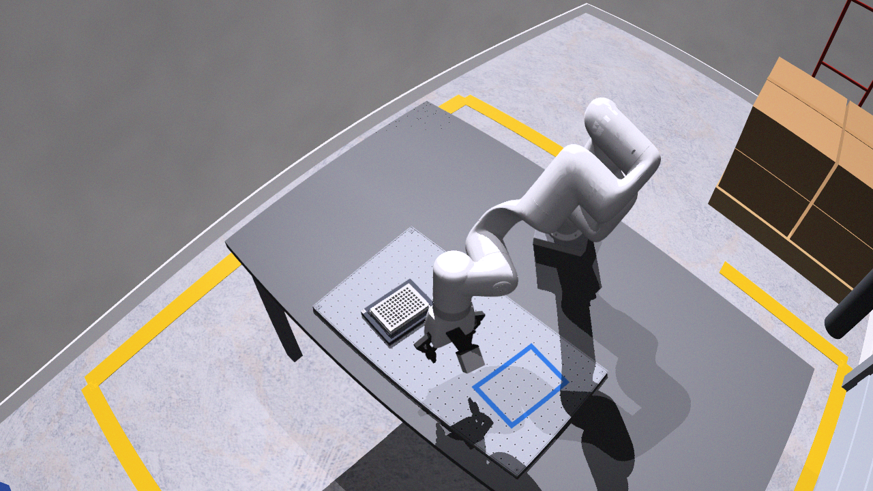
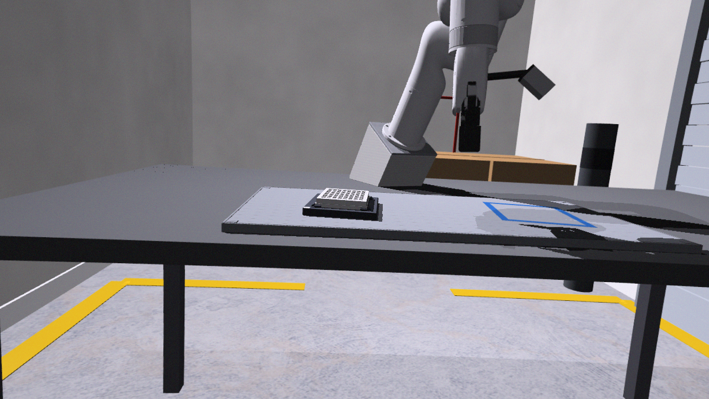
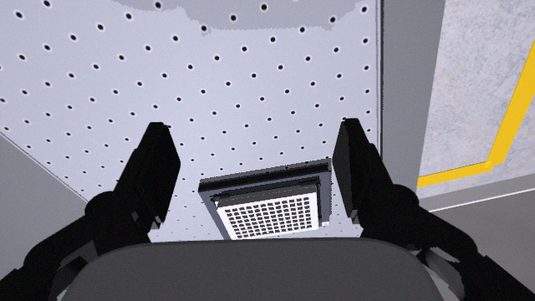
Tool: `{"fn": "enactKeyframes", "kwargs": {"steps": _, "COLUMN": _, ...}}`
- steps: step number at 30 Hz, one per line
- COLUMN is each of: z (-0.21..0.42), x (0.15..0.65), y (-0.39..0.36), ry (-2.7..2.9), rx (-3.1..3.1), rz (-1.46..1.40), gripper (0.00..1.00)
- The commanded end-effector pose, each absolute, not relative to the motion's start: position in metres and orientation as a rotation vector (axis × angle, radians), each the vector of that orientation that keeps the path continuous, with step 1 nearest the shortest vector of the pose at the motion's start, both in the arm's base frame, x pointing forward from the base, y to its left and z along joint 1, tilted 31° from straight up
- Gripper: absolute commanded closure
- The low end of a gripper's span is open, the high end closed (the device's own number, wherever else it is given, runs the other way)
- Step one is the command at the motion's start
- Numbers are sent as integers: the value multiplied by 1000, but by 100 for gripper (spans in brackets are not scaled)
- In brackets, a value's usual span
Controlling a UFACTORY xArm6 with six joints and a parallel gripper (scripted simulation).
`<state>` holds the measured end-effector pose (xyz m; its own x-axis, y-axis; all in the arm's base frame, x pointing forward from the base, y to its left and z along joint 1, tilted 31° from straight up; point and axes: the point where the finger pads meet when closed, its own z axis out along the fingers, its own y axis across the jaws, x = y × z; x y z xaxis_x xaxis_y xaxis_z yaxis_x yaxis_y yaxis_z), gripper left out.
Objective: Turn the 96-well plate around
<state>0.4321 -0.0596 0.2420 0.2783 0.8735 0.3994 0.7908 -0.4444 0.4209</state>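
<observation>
While the plate (image 1: 399,304) sits in its nest (image 1: 383,333), the fingers hang spread wide above open deck (image 1: 537,341) beside it.

Counter (image 1: 378,183), dark: carries 1 perforated deck (image 1: 390,262), 1 arm base (image 2: 391,168). Deck holds nest (image 2: 342,210), blue outline (image 1: 519,384).

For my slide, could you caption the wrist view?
Open tool hanging above a white well plate seated in its black holder on the dotted board.

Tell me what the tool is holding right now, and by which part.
Nothing. The tool is open, its fingers spread wide with only air between them, high above the deck. The 96-well plate sits untouched in its nest.
</observation>
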Motion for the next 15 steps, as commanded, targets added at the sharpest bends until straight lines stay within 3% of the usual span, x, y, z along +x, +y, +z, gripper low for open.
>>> {"fn": "enactKeyframes", "kwargs": {"steps": 1, "z": 237, "x": 433, "y": -77, "ry": 1751, "rx": 2221, "rz": 883, "gripper": 0}}
{"fn": "enactKeyframes", "kwargs": {"steps": 15, "z": 224, "x": 430, "y": -110, "ry": 2016, "rx": 1894, "rz": 777, "gripper": 0}}
